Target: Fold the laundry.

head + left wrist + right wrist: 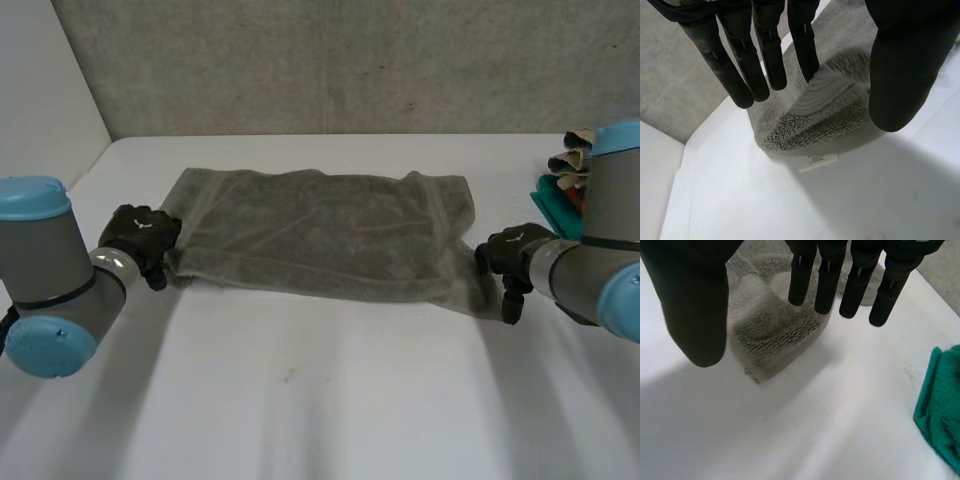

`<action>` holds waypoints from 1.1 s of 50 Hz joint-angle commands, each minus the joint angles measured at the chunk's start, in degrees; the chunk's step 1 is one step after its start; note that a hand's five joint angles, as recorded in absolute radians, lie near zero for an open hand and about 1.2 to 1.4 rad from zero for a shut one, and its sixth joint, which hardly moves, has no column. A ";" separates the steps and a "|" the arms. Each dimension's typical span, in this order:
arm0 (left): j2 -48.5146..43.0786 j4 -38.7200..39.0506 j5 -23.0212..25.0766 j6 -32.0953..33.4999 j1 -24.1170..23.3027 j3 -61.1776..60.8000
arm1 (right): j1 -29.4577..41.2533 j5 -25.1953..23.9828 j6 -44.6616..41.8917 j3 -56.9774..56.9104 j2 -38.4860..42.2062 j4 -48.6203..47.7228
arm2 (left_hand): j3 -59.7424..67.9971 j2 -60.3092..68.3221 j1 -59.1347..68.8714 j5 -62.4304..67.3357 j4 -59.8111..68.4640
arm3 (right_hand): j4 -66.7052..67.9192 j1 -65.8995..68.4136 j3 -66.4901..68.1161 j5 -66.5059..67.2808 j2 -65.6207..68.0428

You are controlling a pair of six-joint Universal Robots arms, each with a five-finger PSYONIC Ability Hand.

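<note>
The left hand [140, 235] and right hand [510, 255] sit at the near corners of the grey towel [320, 235], loosely spread on the white table [300, 410], apparently poised to lift that edge for a first fold. From the left wrist, straight fingers [765, 55] and thumb stand apart, the corner beneath the fingertips ungripped, its white label [818, 160] poking out. From the right wrist, fingers [827, 280] likewise spread above the other corner, a teal cloth [940, 405] off beside them.
</note>
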 commanded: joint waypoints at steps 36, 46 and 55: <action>-9.73 -12.97 -0.36 -8.94 -2.62 17.25 | -2.90 -11.60 -0.52 7.64 6.21 -21.06 | -2.89 -3.01 -3.32 -3.02 -3.20 | 9.48 9.72 10.24 9.19 10.11; -15.79 -13.15 -4.59 -8.59 -4.20 24.72 | -2.64 -11.43 -3.32 5.44 9.11 -24.84 | -2.05 -2.18 -2.48 -2.18 -2.36 | 13.51 13.75 14.28 13.22 14.14; -19.40 -13.15 -6.08 -6.75 -4.12 29.47 | -2.20 -11.78 -4.91 2.81 10.52 -26.78 | 7.19 7.07 6.76 7.06 6.88 | 16.20 16.45 16.97 15.91 16.84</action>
